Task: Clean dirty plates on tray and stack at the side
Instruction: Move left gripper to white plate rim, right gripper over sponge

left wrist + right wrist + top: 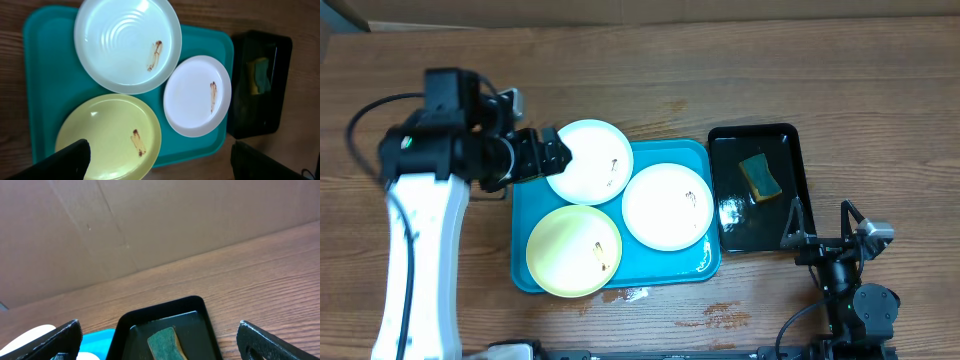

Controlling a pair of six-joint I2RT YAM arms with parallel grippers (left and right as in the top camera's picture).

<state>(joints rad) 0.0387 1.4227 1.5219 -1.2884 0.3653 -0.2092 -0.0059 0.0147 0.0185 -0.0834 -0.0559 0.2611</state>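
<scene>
The turquoise tray (523, 205) holds three plates. One white plate (592, 162) lies at its far left, another white plate (667, 206) at its right, and a pale yellow plate (574, 251) at its near left. Each has a small brown smudge. My left gripper (555, 155) hovers at the left edge of the far white plate, open and empty. The left wrist view shows the tray (42, 75), both white plates (125, 45) (195, 97) and the yellow plate (107, 135) from above, between the gripper's spread fingers (160, 162). My right gripper (823, 222) is open and empty, right of the tray.
A glossy black tray (785, 215) stands right of the turquoise one, with a green-and-yellow sponge (760, 176) in it. The right wrist view shows the black tray (197, 317) and the sponge (167, 345) between its open fingers (160, 332). A cardboard wall stands behind the wooden table.
</scene>
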